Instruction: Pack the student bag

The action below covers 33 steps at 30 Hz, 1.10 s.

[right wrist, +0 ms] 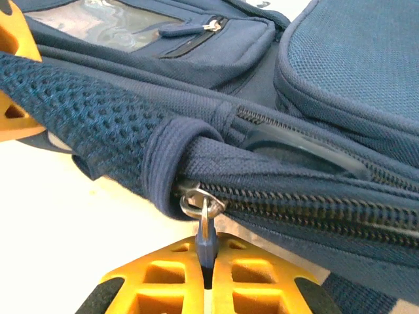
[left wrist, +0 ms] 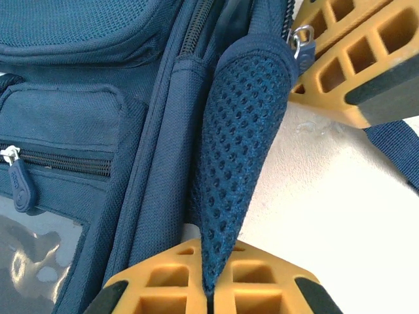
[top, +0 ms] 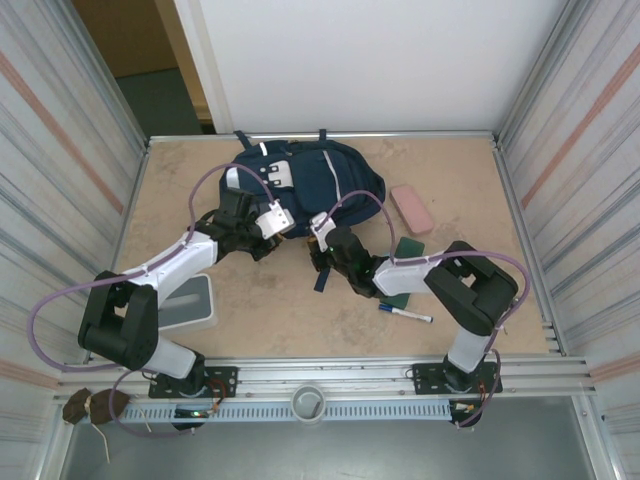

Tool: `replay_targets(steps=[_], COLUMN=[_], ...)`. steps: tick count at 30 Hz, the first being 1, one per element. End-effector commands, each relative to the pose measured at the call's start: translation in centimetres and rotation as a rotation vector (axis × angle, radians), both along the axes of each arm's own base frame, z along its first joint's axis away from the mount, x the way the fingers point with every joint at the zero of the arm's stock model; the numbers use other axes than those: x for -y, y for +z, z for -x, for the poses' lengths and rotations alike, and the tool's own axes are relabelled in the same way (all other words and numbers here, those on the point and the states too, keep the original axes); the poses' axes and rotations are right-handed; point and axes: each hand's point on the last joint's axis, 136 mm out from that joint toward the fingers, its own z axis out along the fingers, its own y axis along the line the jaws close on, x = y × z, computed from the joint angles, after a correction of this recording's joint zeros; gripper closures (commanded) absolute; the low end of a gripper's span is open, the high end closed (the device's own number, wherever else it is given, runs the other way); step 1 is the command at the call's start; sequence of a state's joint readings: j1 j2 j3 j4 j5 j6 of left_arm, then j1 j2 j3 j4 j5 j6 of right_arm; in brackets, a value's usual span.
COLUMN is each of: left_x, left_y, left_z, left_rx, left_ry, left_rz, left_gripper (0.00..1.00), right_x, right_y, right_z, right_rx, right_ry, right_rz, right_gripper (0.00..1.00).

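The student bag (top: 325,180), a navy blue backpack, lies at the back middle of the table. My left gripper (top: 268,232) is at its near left corner, shut on a navy mesh strap (left wrist: 239,163) of the bag. My right gripper (top: 322,252) sits at the bag's near edge, shut on the blue zipper pull (right wrist: 206,247) at the end of a closed zipper (right wrist: 308,209). In the left wrist view the right gripper's yellow fingers (left wrist: 357,59) hold the same pull at top right. The bag's front pocket (right wrist: 203,39) with a clear window shows behind.
A pink case (top: 411,208) lies right of the bag. A green book (top: 405,255) and a blue marker (top: 405,315) lie near the right arm. A grey box (top: 190,302) sits by the left arm. Pale striped walls enclose the table on both sides.
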<state>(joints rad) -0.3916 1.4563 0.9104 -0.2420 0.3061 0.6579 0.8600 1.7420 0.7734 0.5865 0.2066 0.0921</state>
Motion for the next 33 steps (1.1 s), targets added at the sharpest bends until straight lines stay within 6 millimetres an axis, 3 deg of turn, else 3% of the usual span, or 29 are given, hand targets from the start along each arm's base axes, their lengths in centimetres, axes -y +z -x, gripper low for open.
replay_targets(steps=[1,6,11,13,17,19,21,24,27,33], left_x=[0.1,-0.9,-2.8,-3.4,-3.6,-2.9,-1.6,0.6,3.0,7.0], left_y=[2.7,2.2,1.4,1.1,0.4,0.1,0.1,1.1,2.3,2.5], left_z=[-1.0,-1.3,-2.1,-2.2,-2.1,-1.7,-0.8,0.0,0.5,0.1], left_rx=[0.088,0.095,0.101,0.1,0.091,0.077,0.082,0.141,0.217,0.28], left_ry=[-0.011,0.012,0.072,0.091,0.095,0.07,0.01,-0.052,-0.103,-0.194], left_rz=[0.048,0.03,-0.008,-0.016,-0.031,-0.035,-0.056,-0.052,-0.044,-0.048], left_gripper=[1.0,1.0,1.0,1.0,1.0,0.92,0.74,0.52,0.36,0.33], right_x=[2.3,5.7,10.2,10.6,9.3,8.5,7.8,7.0,6.5,5.6], right_y=[0.6,-0.1,-1.0,-1.0,-0.5,-0.1,0.2,1.0,2.1,4.4], right_z=[-0.1,-0.2,-0.7,-0.6,0.0,0.3,0.5,0.8,1.2,2.3], right_rx=[0.014,-0.046,-0.156,-0.176,-0.197,-0.208,-0.222,-0.235,-0.24,-0.242], right_ry=[-0.054,-0.133,-0.255,-0.254,-0.185,-0.15,-0.125,-0.099,-0.081,-0.042], right_rz=[0.028,0.042,0.034,0.007,-0.027,-0.052,-0.077,-0.109,-0.15,-0.249], right_gripper=[1.0,1.0,1.0,1.0,1.0,1.0,1.0,1.0,1.0,1.0])
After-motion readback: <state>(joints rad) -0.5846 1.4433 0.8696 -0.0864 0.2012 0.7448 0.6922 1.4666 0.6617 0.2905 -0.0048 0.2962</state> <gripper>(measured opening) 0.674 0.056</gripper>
